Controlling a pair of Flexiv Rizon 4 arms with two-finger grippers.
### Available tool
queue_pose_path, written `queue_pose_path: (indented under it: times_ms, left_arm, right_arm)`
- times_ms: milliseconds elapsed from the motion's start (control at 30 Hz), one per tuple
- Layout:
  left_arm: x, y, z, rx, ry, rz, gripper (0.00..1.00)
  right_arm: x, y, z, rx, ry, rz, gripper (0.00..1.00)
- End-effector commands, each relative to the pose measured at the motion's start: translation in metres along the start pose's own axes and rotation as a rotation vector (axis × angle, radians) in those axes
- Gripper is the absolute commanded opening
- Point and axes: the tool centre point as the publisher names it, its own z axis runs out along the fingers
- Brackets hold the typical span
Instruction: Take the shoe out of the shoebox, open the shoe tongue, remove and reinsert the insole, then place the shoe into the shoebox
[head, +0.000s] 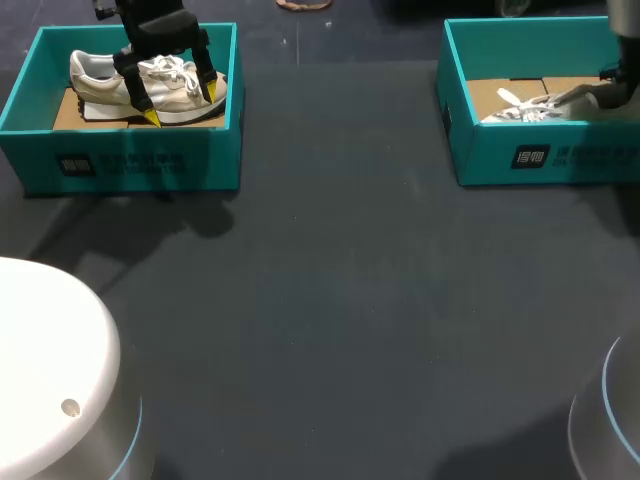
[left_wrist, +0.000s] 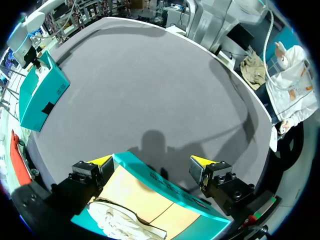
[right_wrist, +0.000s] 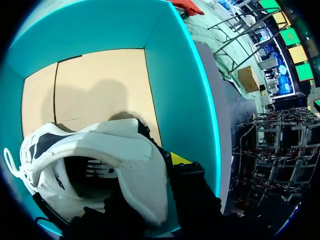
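The right gripper (head: 607, 95) clamps the heel of a white shoe (head: 525, 108), tilted up inside the right box (head: 540, 157). The left gripper (head: 180, 102) hangs wide open over a second shoe (head: 95, 80) lying in the left box (head: 130, 160).

Two shoeboxes (head: 130, 150) (head: 480, 150), two white shoes (head: 95, 80) (head: 525, 112).

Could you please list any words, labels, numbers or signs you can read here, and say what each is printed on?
Left teal cardboard shoebox, front wall: dark square mark and row of characters, too small to read.
Right teal cardboard shoebox, front wall: dark square mark and characters, too blurred.
No other print is readable.
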Motion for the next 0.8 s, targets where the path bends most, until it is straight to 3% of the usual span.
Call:
queue_pose_path:
  times_ms: [33,500,533,567,667,800]
  left_arm:
    - [0.000,0.000,0.000,-0.001,0.001,0.001,1.00]
    - [0.000,0.000,0.000,-0.001,0.001,0.001,1.00]
    - [0.000,0.000,0.000,-0.001,0.001,0.001,1.00]
    - [0.000,0.000,0.000,-0.001,0.001,0.001,1.00]
    - [0.000,0.000,0.000,-0.001,0.001,0.001,1.00]
    - [0.000,0.000,0.000,-0.001,0.001,0.001,1.00]
  right_arm:
    - [0.002,0.002,0.015,0.013,0.015,-0.001,0.00]
    - [0.012,-0.003,0.032,0.057,0.067,-0.012,0.00]
    - [0.012,-0.004,0.032,0.058,0.069,-0.012,0.04]
    - [0.012,-0.004,0.032,0.058,0.070,-0.013,0.17]
    - [0.012,-0.005,0.032,0.062,0.071,-0.013,0.42]
    - [0.012,-0.007,0.033,0.071,0.073,-0.009,0.49]
